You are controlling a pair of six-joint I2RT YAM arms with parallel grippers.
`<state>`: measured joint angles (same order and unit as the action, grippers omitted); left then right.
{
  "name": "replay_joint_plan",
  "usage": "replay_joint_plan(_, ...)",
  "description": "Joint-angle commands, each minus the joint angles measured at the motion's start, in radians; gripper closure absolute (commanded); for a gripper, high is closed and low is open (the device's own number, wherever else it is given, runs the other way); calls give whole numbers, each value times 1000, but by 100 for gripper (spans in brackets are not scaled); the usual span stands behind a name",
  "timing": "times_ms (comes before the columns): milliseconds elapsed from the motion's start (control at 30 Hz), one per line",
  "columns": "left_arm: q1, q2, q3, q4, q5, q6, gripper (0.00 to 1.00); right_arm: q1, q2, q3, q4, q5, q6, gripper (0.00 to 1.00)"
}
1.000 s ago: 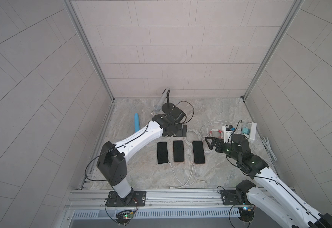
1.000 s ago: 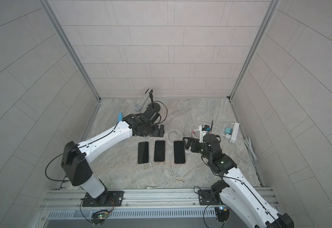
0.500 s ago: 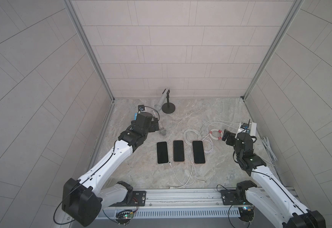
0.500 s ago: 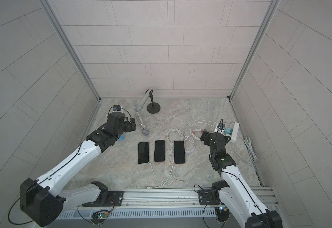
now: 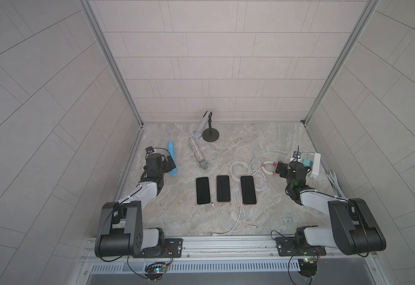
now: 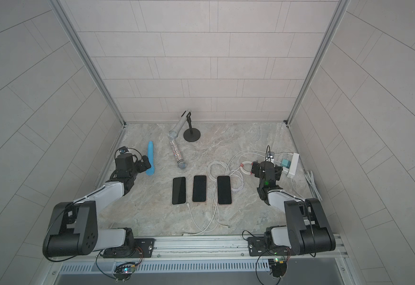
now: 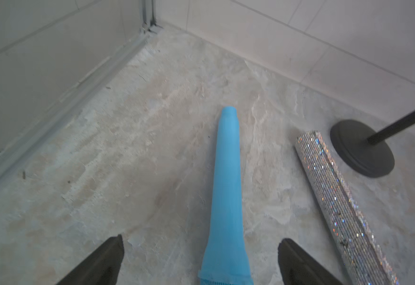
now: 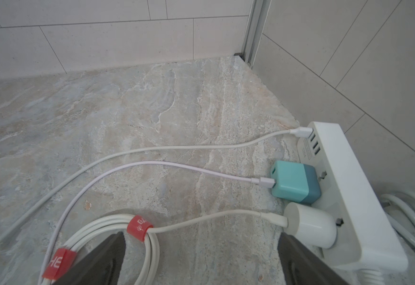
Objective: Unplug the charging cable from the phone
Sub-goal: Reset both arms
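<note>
Both gape empty: the left end effector (image 7: 200, 239) over the blue microphone (image 7: 227, 185), the right end effector (image 8: 201, 234) beside the power strip (image 8: 349, 187).

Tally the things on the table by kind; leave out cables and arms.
Phones: 3, left, middle, right
Microphones: 3, blue, glittery lying flat, silver on stand
Microphone stand: 1
Power strip: 1
Charger plugs: 2, teal, white
Total: 10
</note>
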<state>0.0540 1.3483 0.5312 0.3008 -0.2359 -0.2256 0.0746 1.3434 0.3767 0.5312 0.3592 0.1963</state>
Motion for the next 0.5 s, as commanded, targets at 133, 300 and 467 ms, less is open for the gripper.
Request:
replay_joint_plan(133,-12,91,-80,373,74,100,0,-69,40,-25,256,-91,-60,0)
replay_joint_plan(300,-44,162,-84,432,155,179,0,-142,197,-75,519,-336,-62,0)
replay_joint_plan(467,-74,198,-100,488,155,225,0,-153,216,-36,460,-391,-64,0)
